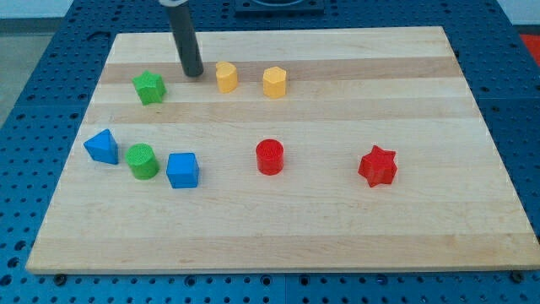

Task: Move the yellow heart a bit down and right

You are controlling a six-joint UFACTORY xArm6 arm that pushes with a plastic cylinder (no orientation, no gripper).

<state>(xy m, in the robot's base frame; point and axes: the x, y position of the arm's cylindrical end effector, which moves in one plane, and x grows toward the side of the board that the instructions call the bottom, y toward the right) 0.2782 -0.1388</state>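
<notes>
The yellow heart [225,77] sits near the view's top, left of centre, on the wooden board [337,228]. A second yellow block, a hexagon [274,82], lies just to its right. My tip [194,73] rests on the board just left of the yellow heart, a small gap apart, and right of the green star [149,87].
A blue block [102,146], a green cylinder [143,161] and a blue cube [182,170] form a row at the view's left. A red cylinder [270,157] is at centre and a red star [377,165] is to its right.
</notes>
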